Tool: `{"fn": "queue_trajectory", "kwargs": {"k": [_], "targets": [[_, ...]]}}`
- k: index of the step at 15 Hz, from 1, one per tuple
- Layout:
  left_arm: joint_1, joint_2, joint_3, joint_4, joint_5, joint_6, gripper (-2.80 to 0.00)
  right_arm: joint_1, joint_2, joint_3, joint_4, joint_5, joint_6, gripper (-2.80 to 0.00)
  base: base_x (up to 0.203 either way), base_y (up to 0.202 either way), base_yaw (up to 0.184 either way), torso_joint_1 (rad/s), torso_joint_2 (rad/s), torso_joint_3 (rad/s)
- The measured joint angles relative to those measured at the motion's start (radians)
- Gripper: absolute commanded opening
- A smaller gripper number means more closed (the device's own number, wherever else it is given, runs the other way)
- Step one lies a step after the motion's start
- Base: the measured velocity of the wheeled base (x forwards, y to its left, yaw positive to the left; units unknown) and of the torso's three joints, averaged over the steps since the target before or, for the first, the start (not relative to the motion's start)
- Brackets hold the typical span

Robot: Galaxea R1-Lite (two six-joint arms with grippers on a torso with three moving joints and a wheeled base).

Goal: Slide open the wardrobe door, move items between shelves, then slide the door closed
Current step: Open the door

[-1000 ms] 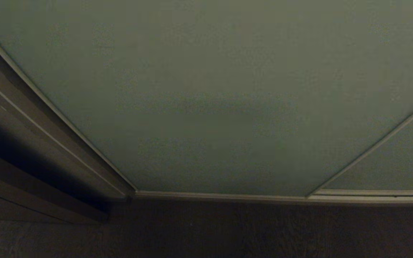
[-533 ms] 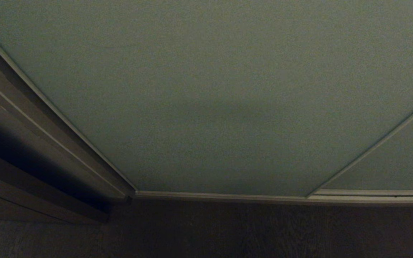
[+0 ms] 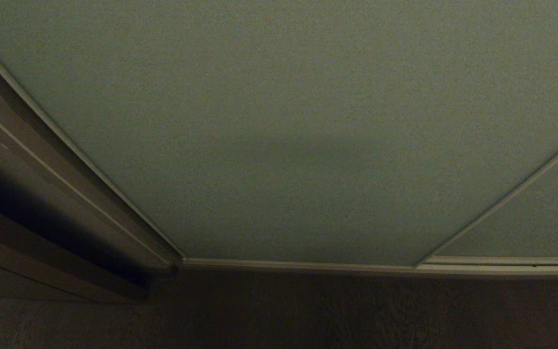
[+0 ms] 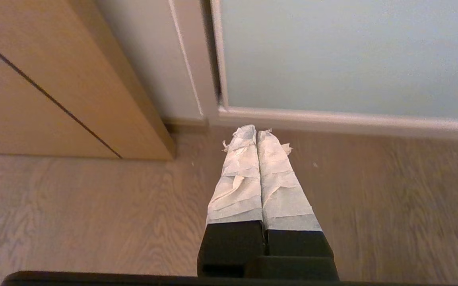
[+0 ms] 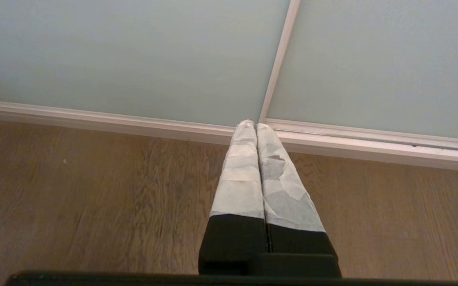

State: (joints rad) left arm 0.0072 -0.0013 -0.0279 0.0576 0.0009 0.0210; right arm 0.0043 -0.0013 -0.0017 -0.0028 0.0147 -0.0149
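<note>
Now shut: door (image 3: 279,135), filling most of the frame. Both low over floor (image 4: 74,206), holding nothing: left gripper (image 4: 256,133), fingers pressed together, near door's lower corner; right gripper (image 5: 251,125), fingers together, by door's bottom edge.

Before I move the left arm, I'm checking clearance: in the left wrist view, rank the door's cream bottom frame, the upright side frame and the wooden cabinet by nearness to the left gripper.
1. The door's cream bottom frame: straight ahead of the left gripper.
2. The upright side frame and wooden cabinet, toward the robot's left: too close to call.
</note>
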Motion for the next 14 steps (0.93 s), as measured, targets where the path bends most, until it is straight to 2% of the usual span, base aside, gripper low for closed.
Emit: {"fn": "queue_trajectory", "kwargs": {"k": [3,5,7,10,12,14], "targets": [[0.000,0.000,-0.005,-0.034,0.013,-0.005,-2.80,0.000,0.000,0.000,0.000,0.000,0.000,-2.80,0.000,0.000,0.000,0.000,0.00,0.000],[0.000,0.004,-0.083,-0.008,0.026,0.000,-2.80,0.000,0.000,0.001,0.000,0.000,0.000,-2.80,0.000,0.000,0.000,0.000,0.00,0.000],[0.000,0.039,-0.207,0.020,0.033,0.000,-2.80,0.000,0.000,0.001,0.000,0.000,0.000,-2.80,0.000,0.000,0.000,0.000,0.00,0.000],[0.007,0.175,-0.436,-0.003,0.044,-0.014,-2.80,0.000,0.000,0.000,0.000,0.000,0.000,-2.80,0.000,0.000,0.000,0.000,0.00,0.000],[0.038,0.320,-0.582,-0.085,0.047,-0.048,-2.80,0.000,0.000,0.001,0.000,0.000,0.000,-2.80,0.000,0.000,0.000,0.000,0.00,0.000],[0.098,0.468,-0.693,-0.215,0.048,-0.083,-2.80,0.000,0.000,0.001,0.000,0.000,0.000,-2.80,0.000,0.000,0.000,0.000,0.00,0.000]]}}
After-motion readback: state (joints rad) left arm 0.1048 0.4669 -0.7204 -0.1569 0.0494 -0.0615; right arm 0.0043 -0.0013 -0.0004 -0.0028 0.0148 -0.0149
